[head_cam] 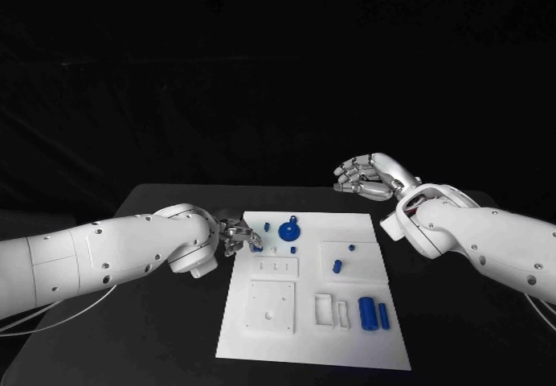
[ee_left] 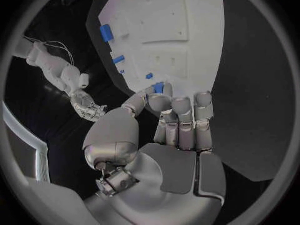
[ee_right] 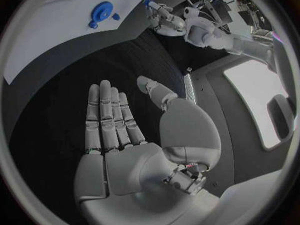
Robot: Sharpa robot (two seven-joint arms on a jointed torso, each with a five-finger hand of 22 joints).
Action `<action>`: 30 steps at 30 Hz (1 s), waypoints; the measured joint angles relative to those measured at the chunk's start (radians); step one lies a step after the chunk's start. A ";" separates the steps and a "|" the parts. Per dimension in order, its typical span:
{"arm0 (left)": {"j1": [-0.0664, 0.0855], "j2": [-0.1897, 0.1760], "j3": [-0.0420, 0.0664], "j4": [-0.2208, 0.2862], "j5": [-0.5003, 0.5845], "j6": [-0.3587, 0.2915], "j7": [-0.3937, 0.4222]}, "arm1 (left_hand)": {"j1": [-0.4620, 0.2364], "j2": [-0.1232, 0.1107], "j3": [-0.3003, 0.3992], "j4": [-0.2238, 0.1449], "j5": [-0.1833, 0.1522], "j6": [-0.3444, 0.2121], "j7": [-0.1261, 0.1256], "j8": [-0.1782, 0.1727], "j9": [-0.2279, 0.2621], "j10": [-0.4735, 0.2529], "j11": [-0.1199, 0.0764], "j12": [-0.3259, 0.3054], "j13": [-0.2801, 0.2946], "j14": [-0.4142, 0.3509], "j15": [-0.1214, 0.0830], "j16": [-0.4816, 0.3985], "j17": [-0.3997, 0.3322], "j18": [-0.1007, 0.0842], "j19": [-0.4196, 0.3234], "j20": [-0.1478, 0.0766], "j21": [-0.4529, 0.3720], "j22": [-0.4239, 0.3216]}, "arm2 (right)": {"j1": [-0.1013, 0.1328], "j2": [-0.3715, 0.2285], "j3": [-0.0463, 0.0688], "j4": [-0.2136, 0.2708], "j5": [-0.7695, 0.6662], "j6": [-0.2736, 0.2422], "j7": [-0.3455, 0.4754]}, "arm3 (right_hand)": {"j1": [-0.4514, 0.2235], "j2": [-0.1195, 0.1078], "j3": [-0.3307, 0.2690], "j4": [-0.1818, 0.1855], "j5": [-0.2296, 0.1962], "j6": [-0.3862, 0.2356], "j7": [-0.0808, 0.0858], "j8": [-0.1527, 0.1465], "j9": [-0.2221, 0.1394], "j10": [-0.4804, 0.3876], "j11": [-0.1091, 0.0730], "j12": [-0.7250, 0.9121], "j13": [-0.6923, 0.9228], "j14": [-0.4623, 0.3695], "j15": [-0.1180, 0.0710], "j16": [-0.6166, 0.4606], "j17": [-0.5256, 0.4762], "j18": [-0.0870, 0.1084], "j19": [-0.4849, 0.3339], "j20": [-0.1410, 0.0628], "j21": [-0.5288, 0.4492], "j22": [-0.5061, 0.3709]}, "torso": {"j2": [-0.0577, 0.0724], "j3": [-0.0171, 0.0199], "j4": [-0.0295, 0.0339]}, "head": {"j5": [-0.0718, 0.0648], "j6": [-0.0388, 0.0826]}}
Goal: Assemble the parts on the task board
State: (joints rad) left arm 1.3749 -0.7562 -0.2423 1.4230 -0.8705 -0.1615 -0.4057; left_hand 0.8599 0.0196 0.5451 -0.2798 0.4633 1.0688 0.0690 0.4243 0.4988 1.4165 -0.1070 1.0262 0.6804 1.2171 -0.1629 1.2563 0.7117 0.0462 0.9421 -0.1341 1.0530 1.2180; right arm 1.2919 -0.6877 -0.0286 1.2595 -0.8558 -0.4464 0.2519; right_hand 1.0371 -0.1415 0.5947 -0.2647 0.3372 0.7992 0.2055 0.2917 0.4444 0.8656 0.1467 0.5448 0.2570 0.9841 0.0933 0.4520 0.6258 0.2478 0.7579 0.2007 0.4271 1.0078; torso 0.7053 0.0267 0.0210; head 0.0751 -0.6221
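The white task board [head_cam: 348,346] lies mid-table. My left hand [head_cam: 240,238] is at the board's far left edge and pinches a small blue part [ee_left: 159,87] between thumb and fingertips, just above the board [ee_left: 175,20]. The right wrist view shows that part [ee_right: 148,2] at the left hand's [ee_right: 164,19] tips. On the board sit a round blue disc part [head_cam: 290,233], a blue peg [head_cam: 337,265] and two blue cylinders [head_cam: 373,314]. My right hand [head_cam: 371,175] hovers beyond the board's far right corner, fingers half curled and close together, holding nothing.
White blocks [head_cam: 328,311] stand beside the two cylinders, and a square white plate [head_cam: 272,305] sits in the board's near left. Black table [head_cam: 151,338] surrounds the board on all sides. A cable [head_cam: 47,314] trails under my left arm.
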 measured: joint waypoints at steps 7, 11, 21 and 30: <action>-0.021 0.005 0.000 -0.007 -0.043 -0.001 -0.007 | -0.002 0.002 -0.001 -0.001 0.008 0.000 0.000 0.001 0.000 0.000 0.000 0.000 0.004 0.000 0.000 0.002 0.000 0.000 0.000 0.000 0.000 0.001 | 0.003 0.001 0.002 -0.025 0.089 0.009 0.025 | -0.003 0.010 -0.011 -0.011 0.024 0.000 0.000 0.009 -0.011 0.081 0.005 -0.149 -0.122 0.003 0.015 -0.087 -0.045 0.000 -0.026 0.019 -0.067 -0.050 | 0.000 -0.0017 -0.0001 | 0.002 -0.013; -0.030 0.007 0.000 -0.015 -0.058 -0.002 -0.008 | -0.002 0.002 -0.001 -0.001 0.008 0.000 0.000 0.001 0.001 0.000 0.000 0.003 0.006 0.000 0.000 0.002 0.000 0.000 0.000 0.000 0.000 0.001 | 0.004 0.001 0.002 -0.030 0.122 0.019 0.033 | -0.007 0.014 -0.022 -0.013 0.031 0.000 0.000 0.009 -0.016 0.121 0.003 -0.211 -0.159 0.007 0.022 -0.112 -0.065 0.000 -0.031 0.024 -0.083 -0.057 | 0.000 -0.0017 -0.0006 | 0.004 -0.021; -0.045 0.017 0.000 -0.011 -0.074 -0.002 -0.008 | -0.006 0.006 -0.003 -0.002 0.013 0.000 0.000 0.001 0.001 0.000 0.000 0.004 0.010 0.000 0.000 0.006 0.000 0.000 0.000 0.000 0.004 0.002 | 0.004 0.002 0.002 -0.032 0.155 0.032 0.040 | -0.007 0.014 -0.025 -0.011 0.031 0.000 0.000 0.009 -0.019 0.134 0.005 -0.228 -0.170 0.010 0.025 -0.116 -0.070 0.000 -0.028 0.028 -0.085 -0.058 | 0.000 -0.0012 -0.0012 | 0.002 -0.031; -0.045 0.017 0.001 -0.005 -0.076 -0.001 -0.007 | -0.006 0.005 -0.004 -0.001 0.013 0.000 0.000 -0.002 0.001 0.000 0.000 0.004 0.010 0.000 0.000 0.006 0.000 0.000 0.000 0.000 0.004 0.003 | 0.005 0.003 0.002 -0.037 0.165 0.036 0.040 | -0.006 0.014 -0.028 -0.008 0.031 0.000 0.000 0.009 -0.021 0.139 0.007 -0.236 -0.173 0.010 0.025 -0.116 -0.072 0.000 -0.028 0.028 -0.087 -0.059 | -0.001 -0.0007 -0.0020 | 0.000 -0.031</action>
State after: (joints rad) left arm 1.3303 -0.7396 -0.2414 1.4183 -0.9461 -0.1627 -0.4128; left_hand 0.8540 0.0250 0.5408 -0.2811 0.4762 1.0688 0.0690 0.4219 0.4998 1.4161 -0.1069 1.0302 0.6904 1.2171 -0.1631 1.2624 0.7116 0.0462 0.9420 -0.1340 1.0570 1.2213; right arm 1.2965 -0.6851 -0.0268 1.2226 -0.6908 -0.4106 0.2915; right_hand 1.0307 -0.1273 0.5672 -0.2730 0.3680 0.7993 0.2054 0.3011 0.4238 1.0046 0.1536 0.3085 0.0842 0.9945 0.1187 0.3360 0.5543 0.2481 0.7303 0.2287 0.3404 0.9483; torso 0.7045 0.0261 0.0190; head 0.0755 -0.6531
